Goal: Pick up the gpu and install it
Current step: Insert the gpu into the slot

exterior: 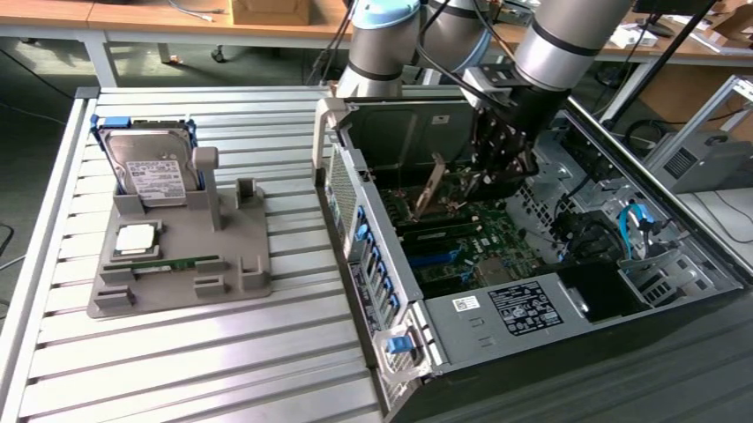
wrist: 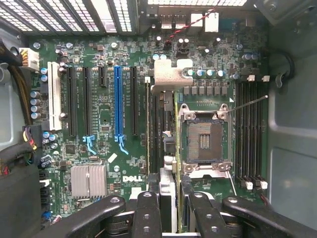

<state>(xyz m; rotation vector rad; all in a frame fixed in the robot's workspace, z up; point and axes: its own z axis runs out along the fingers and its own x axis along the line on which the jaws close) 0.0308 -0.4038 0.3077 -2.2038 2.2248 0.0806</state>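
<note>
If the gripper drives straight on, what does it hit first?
Likely the motherboard, via the gpu the gripper holds, landing beside the CPU socket; the gap to the board is hard to judge.

One gpu [exterior: 433,187], one hard drive [exterior: 151,167], one memory stick [exterior: 176,263], one processor chip [exterior: 136,238], one grey holder [exterior: 176,295], one computer case [exterior: 471,310].

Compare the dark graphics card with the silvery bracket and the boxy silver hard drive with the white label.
The dark graphics card with the silvery bracket is a slim board; the boxy silver hard drive is thick. The card is clamped in the pincer; the drive is untouched. The card is inside the open metal computer case; the drive stands in the grey plastic holder outside it. Both stand on edge.
</note>
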